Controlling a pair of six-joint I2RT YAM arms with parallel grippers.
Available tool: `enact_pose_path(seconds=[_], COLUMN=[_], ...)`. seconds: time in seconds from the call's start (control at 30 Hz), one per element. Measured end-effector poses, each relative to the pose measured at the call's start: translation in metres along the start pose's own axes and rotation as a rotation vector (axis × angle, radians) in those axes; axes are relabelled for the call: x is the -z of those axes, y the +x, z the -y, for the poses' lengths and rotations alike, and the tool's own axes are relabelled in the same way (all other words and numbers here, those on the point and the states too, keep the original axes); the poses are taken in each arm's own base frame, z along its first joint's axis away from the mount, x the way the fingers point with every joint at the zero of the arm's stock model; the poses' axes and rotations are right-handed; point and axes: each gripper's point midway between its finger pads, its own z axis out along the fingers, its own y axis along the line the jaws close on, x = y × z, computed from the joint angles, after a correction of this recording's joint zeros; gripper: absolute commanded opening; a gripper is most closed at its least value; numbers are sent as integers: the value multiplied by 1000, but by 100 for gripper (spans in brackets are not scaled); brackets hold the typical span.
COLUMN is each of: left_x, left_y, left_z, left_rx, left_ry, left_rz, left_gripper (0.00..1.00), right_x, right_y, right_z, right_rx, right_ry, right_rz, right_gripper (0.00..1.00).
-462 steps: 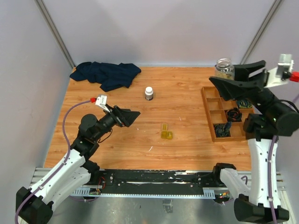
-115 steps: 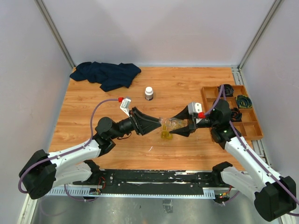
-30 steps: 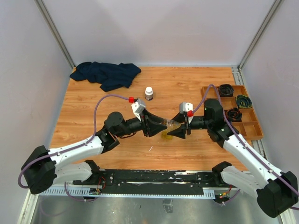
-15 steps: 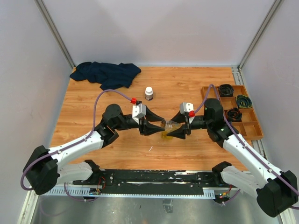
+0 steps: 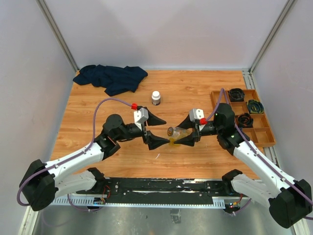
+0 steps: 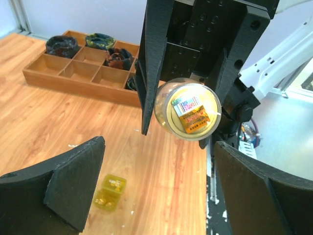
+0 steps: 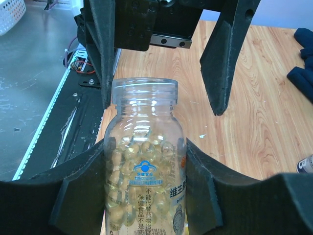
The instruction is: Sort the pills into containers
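Right gripper (image 5: 183, 132) is clamped across the body of a clear pill jar (image 5: 174, 131), holding it level above the table (image 5: 83, 110) with its mouth turned toward the left arm. From the right wrist view, the jar shows pale yellow capsules inside and a clear cap on its neck. Left gripper (image 5: 166, 133) stands with its fingers spread wide just in front of the jar's mouth, touching nothing. Beneath them the yellow case (image 6: 110, 192) lies on the wood as two joined squares. A white-capped bottle (image 5: 156, 97), a dark blue cloth (image 5: 111, 77) and a wooden tray (image 6: 75, 84) sit well apart from it
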Motion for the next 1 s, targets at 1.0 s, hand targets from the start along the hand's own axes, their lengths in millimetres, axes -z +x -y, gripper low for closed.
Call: enact_pose_path(seconds=[1.0], left_x=[20], left_y=[-67], left_z=[-2], left_rx=[487], left_ry=[-376], left_rz=[306], left_gripper=[81], right_x=[10], right_y=[15], right_z=[30], right_rx=[-27], right_ry=[140], right_rz=[-50], right_gripper=[1])
